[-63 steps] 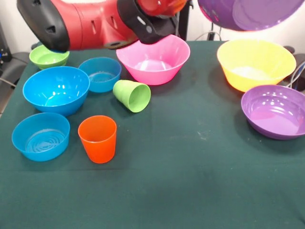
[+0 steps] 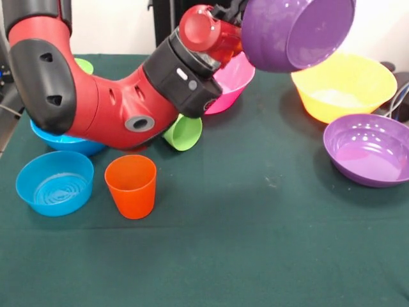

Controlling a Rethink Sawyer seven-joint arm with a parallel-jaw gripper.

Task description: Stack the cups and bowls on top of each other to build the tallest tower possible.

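Observation:
My gripper (image 2: 238, 11) is shut on the rim of a wide purple bowl (image 2: 297, 32) and holds it tilted in the air, above and between the pink bowl (image 2: 235, 80) and the yellow bowl (image 2: 345, 86). The second purple bowl (image 2: 367, 150) sits at the right. The ridged green cup (image 2: 185, 133) lies on its side, half under my arm. The orange cup (image 2: 131, 185) stands upright beside a small blue bowl (image 2: 54, 182). The large blue bowl (image 2: 54, 142) and the small green bowl (image 2: 84, 64) show only as slivers. The other small blue bowl is hidden.
My red and black arm (image 2: 108, 109) stretches low across the table's left half, over the blue bowls and the pink bowl's left side. The dark green table cloth (image 2: 255, 243) covers the near half. A cable lies at the right edge by the purple bowl.
My arm has swung down and across the left side, now covering the blue bowls. The held purple bowl has come lower, moved left and tilted on its side.

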